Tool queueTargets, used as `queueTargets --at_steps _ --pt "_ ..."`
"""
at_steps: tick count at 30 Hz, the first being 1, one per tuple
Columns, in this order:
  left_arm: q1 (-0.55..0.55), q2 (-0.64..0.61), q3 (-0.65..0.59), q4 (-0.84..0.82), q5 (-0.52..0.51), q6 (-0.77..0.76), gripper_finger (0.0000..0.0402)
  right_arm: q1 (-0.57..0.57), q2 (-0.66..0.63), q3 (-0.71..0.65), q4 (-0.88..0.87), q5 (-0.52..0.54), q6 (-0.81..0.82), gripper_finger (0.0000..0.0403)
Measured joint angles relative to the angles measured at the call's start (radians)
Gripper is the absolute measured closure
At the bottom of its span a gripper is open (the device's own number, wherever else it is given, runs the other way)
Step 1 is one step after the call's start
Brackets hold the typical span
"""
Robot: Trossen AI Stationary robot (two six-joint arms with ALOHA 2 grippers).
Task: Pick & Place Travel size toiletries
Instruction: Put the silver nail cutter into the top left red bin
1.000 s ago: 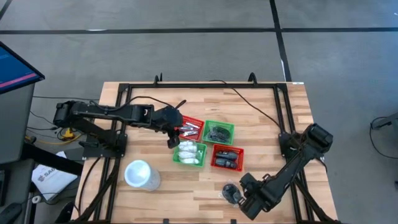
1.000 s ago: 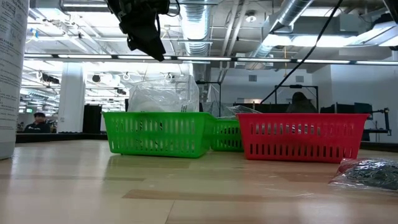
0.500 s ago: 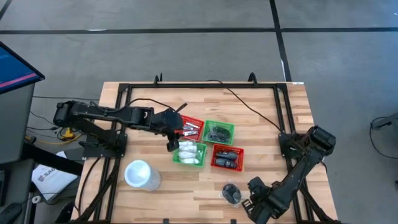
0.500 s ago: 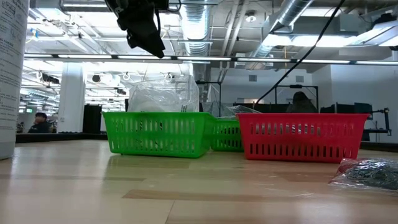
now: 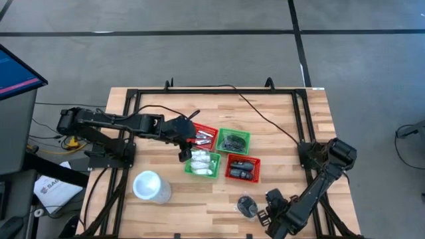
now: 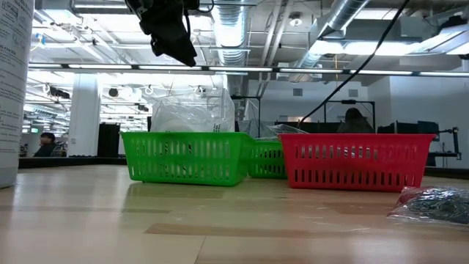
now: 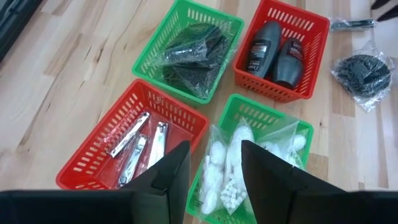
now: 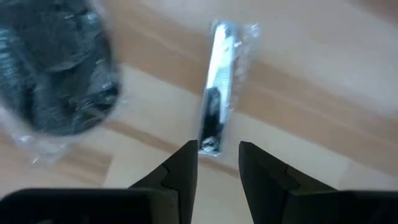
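- Lying flat on the table [image 5: 153,109] near its front edge, the wrapped nail clipper [image 8: 216,87] is the loose piece the right gripper [image 8: 217,163] looks set to take; the gripper hangs just above it with its two fingers a modest gap apart and nothing between them.
- In the right wrist view the clipper's long axis runs straight away from the fingers, one end almost in the gap between them and the other pointing off ahead.
- It is judged to be a small, light, stiff metal piece, but its clear wrap looks loose and slick, so the fingers could slide on the film or pinch wrap alone.
- A hold across the narrow width, near the middle of its length, would probably be safest, with the fingers coming straight down on either side.
- Beside it lies a black bundle in clear wrap [image 5: 248,207], soft and crinkly by the look of it; it sits near enough that a finger might snag its wrap.
- The left gripper [image 7: 213,167] hovers over the green basket of white packets [image 7: 263,118], fingers parted and empty.
- The matching clippers [image 7: 140,144] already lie in a red basket [image 7: 93,165], which is likely where this one belongs.
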Motion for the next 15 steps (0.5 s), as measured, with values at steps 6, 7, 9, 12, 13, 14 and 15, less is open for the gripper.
queueTargets --at_steps 6,7,9,12,13,14,15 --pt "0.000 0.000 0.000 0.007 0.000 0.000 0.0270 0.009 0.001 0.001 0.038 0.045 0.004 0.0294" --pt "0.000 0.000 0.000 0.008 0.000 0.000 0.0270 0.009 0.011 0.003 0.042 0.044 0.004 0.0294" --pt "0.000 0.000 0.000 0.010 0.000 0.000 0.0270 0.009 0.019 0.000 0.038 0.044 0.006 0.0294" --pt "0.000 0.000 0.000 0.017 0.001 0.000 0.0270 0.006 0.032 0.002 0.052 0.042 0.005 0.0294" --pt "0.000 0.000 0.000 0.016 0.002 0.000 0.0270 0.005 0.034 0.001 0.043 0.040 0.005 0.0294" --pt "0.000 0.000 0.000 0.017 0.003 0.000 0.0270 0.005 0.034 0.000 0.031 0.038 0.005 0.0294" --pt "0.000 0.000 0.000 0.020 0.003 0.000 0.0270 0.005 0.032 0.000 0.035 0.039 0.005 0.0294"
